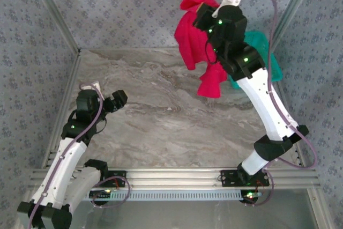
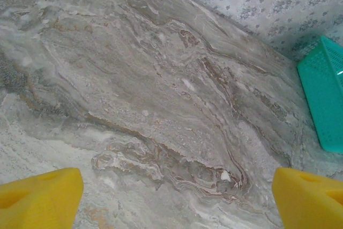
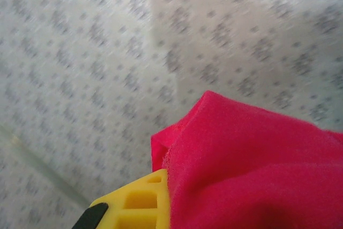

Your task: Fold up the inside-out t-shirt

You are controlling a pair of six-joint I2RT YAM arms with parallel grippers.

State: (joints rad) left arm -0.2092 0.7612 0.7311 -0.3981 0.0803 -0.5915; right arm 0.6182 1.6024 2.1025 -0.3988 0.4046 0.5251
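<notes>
On your left, the left gripper (image 2: 171, 199) hovers over the marble table (image 2: 161, 79), its yellow fingers (image 2: 40, 197) spread wide apart. Farther right, the right gripper (image 1: 203, 14) is raised high, apparently pinched tight on the t-shirt (image 1: 190, 41), which dangles bunched above the table's far edge, beside the teal basket (image 1: 265, 49).

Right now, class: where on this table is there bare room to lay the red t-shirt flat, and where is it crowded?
The table is bare across its middle and front, from the open left gripper to the right arm. The back right corner is crowded: the teal basket sits there, and the t-shirt hangs from the right gripper nearby.
</notes>
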